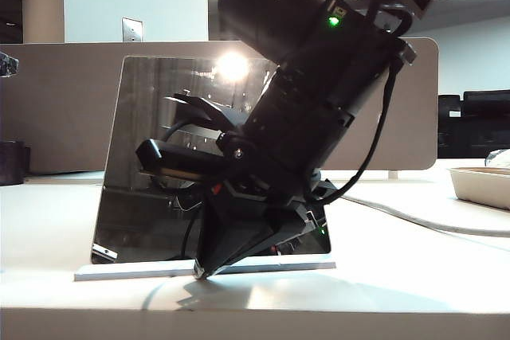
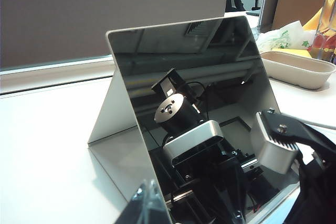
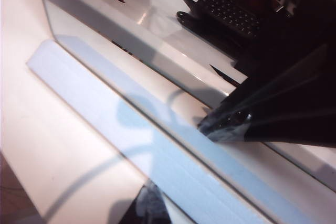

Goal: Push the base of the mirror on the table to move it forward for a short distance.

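Left pincer (image 2: 220, 203) raised in front of mirror (image 1: 167, 157), state unreadable. Mirror upright mid-desk (image 1: 48, 220), face to camera; base (image 1: 119, 271) runs left-right. Right pincer (image 1: 205, 271) pressed together, tip at base's front edge, seemingly touching. Risk: tip rides over the thin plate and strikes the glass, tipping it; off-centre push would slew it.

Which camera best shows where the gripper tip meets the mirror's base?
The right wrist view: the right gripper tip sits on the base of the mirror, close up. The exterior view shows that base edge-on. The left wrist view shows mostly the mirror from behind the left gripper.
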Motion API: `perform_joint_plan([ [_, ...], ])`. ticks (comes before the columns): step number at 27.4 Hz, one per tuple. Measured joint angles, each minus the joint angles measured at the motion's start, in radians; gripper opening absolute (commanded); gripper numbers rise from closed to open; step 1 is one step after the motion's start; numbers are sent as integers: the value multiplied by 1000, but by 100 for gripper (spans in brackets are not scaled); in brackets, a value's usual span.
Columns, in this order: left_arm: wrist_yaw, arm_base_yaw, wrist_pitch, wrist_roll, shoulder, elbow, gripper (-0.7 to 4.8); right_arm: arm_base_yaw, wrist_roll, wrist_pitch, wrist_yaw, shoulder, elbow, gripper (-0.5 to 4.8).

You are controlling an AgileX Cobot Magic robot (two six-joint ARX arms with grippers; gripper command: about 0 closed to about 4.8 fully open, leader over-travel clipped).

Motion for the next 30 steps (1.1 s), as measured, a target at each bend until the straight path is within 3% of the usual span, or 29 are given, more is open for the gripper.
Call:
perform_joint_plan([
  [15, 0, 0, 0, 0, 0, 0, -1, -77, -18, 80, 11, 46, 17, -5],
  [30, 0, 0, 0, 0, 0, 0, -1, -108, -27, 87, 13, 247, 264, -5],
])
